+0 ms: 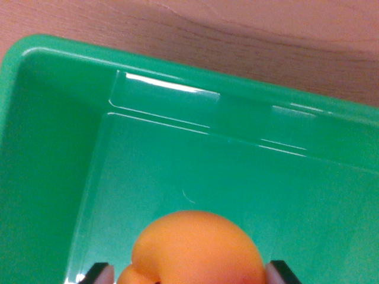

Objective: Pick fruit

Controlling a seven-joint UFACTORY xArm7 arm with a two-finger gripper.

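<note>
An orange, peach-like fruit [195, 251] fills the bottom middle of the wrist view. It sits between my gripper's [189, 276] two fingertips. The left fingertip [100, 274] and the right fingertip [279, 273] each press against a side of the fruit, so the gripper is shut on it. The fruit's lower part is cut off by the frame edge. Under and behind it lies the inside of a green plastic bin [177, 160]. The fruit hangs clear of the bin's floor.
The green bin's rim [35, 47] runs across the top and down the wrist view's left. Its far wall [195, 109] has a stepped ledge. Beyond the rim lies a wooden table surface [237, 29].
</note>
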